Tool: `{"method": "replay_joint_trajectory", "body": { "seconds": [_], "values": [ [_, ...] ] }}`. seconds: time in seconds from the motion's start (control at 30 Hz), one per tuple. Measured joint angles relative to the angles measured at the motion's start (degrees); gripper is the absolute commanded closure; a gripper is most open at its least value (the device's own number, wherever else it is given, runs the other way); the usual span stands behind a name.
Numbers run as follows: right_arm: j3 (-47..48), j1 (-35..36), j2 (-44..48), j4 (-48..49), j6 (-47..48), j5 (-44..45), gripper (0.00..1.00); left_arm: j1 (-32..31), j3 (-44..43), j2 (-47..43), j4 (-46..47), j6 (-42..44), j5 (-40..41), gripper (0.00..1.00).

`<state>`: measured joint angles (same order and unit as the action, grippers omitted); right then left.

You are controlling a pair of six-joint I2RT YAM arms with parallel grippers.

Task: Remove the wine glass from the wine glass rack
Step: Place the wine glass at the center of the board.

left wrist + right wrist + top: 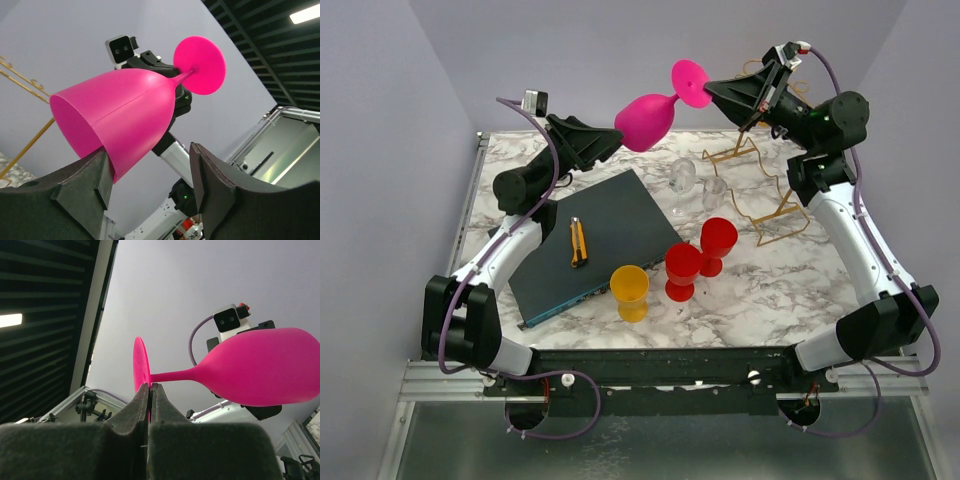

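A bright pink plastic wine glass [648, 120] hangs sideways in the air above the back of the white marble-patterned bench [770, 290]. Its round foot meets the right arm's fingers [713, 93] and its bowl meets the left arm's fingers [613, 142]. A thin gold wire rack [775, 205] stands at the back right of the bench, with clear glasses [682, 178] just beside it. Nearer lie a dark slate-grey board [610, 225] carrying a yellow utility knife [578, 242], a yellow cup [630, 291] and two red goblets [683, 272].

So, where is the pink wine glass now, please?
The pink wine glass is in mid-air at the top view's back centre, left of the gold rack, base pinched by the right gripper, bowl at the left gripper.
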<state>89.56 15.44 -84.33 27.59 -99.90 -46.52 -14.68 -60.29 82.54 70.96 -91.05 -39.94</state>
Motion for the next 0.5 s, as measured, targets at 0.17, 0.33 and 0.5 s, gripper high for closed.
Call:
{"method": "replay_joint_trajectory", "body": {
  "seconds": [0.17, 0.33, 0.5],
  "values": [
    [0.0, 0.0, 0.0, 2.78, -1.88, 0.0, 0.99, 0.04, -0.55, 0.02, 3.76, -3.76, 0.0, 0.46],
    [-0.04, 0.22, -0.13, 4.57, -3.28, 0.0, 0.99, 0.04, -1.51, 0.02, 5.4, -6.1, 0.02, 0.52],
    [-0.74, 0.37, -0.28, 5.75, -4.2, 0.0, 1.0, 0.04, -2.38, 0.02, 5.99, -7.54, 0.04, 0.68]
  ]
}}
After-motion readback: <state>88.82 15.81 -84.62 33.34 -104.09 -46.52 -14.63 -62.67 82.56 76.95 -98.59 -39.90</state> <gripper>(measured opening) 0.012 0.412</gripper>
